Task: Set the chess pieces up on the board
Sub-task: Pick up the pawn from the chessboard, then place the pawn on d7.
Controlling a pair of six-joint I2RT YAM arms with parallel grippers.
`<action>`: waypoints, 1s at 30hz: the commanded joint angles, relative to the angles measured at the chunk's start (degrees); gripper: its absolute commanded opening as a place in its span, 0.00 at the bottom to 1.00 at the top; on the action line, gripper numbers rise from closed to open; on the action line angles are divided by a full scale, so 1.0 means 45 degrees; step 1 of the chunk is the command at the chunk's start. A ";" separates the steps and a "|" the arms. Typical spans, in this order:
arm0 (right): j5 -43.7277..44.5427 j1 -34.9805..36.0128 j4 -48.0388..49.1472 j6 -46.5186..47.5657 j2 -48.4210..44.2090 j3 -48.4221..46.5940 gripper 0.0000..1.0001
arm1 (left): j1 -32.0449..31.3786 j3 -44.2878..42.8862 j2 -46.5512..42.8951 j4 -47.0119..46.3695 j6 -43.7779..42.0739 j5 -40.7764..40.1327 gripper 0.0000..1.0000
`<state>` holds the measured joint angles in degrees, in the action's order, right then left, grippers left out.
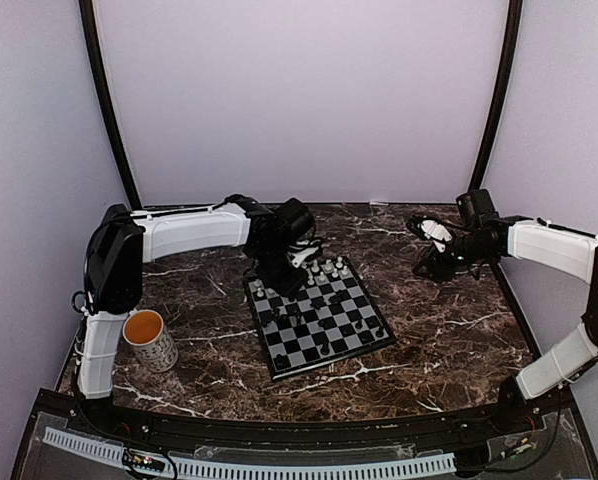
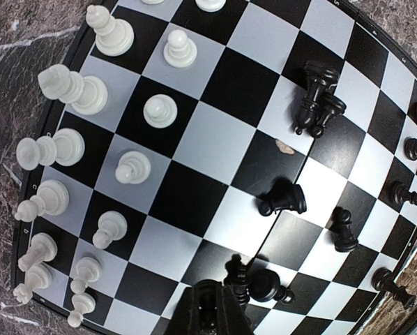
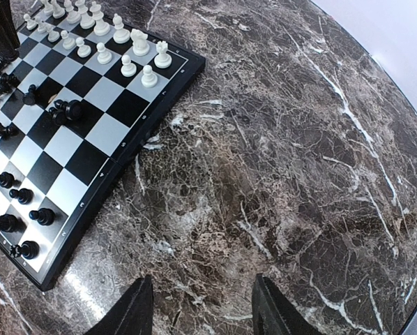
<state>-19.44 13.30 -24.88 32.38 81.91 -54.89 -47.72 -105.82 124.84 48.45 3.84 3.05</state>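
marble, dark brown with white veins, makes up the table (image 3: 299,174) i am working over. the board (image 1: 301,352) lies flat near the middle of the overhead frame, turned at a slant so one corner points toward the bottom edge. white pieces (image 2: 83,92) stand upright in two rows along the board's upper edge there. in the left wrist view those rows run down the left side of the frame.

black pieces (image 2: 397,192) are scattered over the right half of that view, several of them upright near the right edge. one black piece (image 2: 286,200) lies on its side near the centre, its long axis roughly left to right and its narrow end toward the left. two other black pieces (image 2: 317,98) at the upper right look tipped together, long axes running top to bottom.

the left gripper (image 2: 210,307) sits at the bottom centre over the board, fingers drawn close, with a black piece right at its tip. it is dark on dark, so i cannot tell whether that piece is pinched. the right gripper (image 3: 203,311) hangs over the marble to the right of the board, fingers spread apart. a mug (image 1: 149,340) stands at the lower left of the overhead frame, well apart from the board.
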 commanded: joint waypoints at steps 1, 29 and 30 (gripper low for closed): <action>0.0115 0.0091 0.0081 0.0051 0.0079 -0.0046 0.49 | -0.0254 -0.0349 -0.0881 0.0009 -0.0444 0.0382 0.00; 0.0175 0.0111 0.0024 0.0090 0.0059 -0.0009 0.50 | -0.2155 -0.0746 0.0502 -0.1208 -0.1296 0.2770 0.00; 0.0177 0.0106 0.0027 0.0089 0.0060 -0.0008 0.49 | -0.2150 -0.0783 0.0550 -0.1202 -0.1266 0.2748 0.00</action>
<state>-19.20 13.41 -24.88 32.51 82.08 -54.89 -57.06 -107.70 126.17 43.24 -2.28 14.39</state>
